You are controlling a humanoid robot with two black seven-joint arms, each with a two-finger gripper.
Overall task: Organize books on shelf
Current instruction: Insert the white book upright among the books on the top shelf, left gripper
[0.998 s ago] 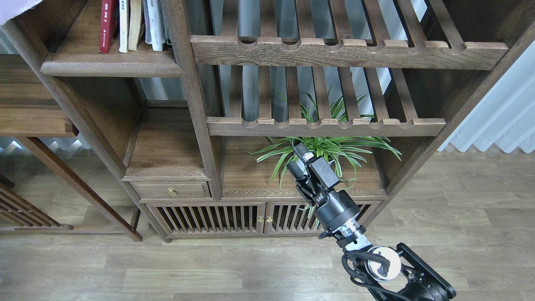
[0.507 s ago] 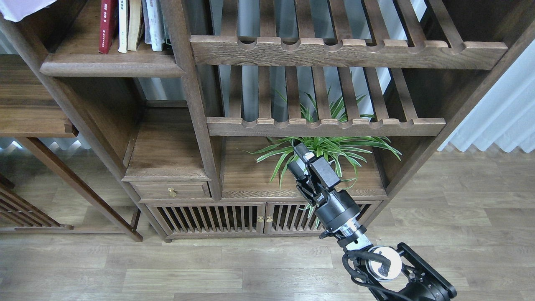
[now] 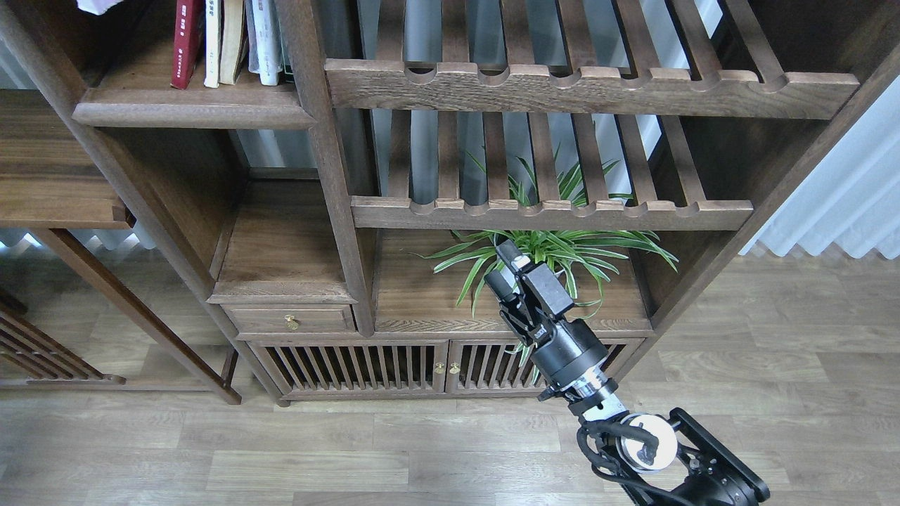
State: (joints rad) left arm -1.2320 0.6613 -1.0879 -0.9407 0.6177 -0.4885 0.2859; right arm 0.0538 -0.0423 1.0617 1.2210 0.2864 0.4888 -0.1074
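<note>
The shelf (image 3: 190,112) is the solid dark-brown board with a rounded lip at the upper left. Several books stand on it: a dark red one (image 3: 185,42) leans at the left, with white and tan ones (image 3: 228,39) beside it. A pale lavender-white patch (image 3: 97,5) shows at the top left edge; I cannot tell what it is. No yellow-green book is in view. My right gripper (image 3: 505,270) hangs empty in front of the plant, far below and right of the shelf. Its dark fingers are hard to tell apart. My left gripper is out of view.
Two slatted racks with scalloped rails (image 3: 548,211) fill the middle bay. A green spider plant (image 3: 555,246) sits on the low board behind my right gripper. A drawer (image 3: 288,320) and slatted cabinet doors (image 3: 394,365) are below. A side table (image 3: 56,204) stands at left.
The view has shifted slightly. The pale patch at the top left edge has moved right. My right arm has stayed in place.
</note>
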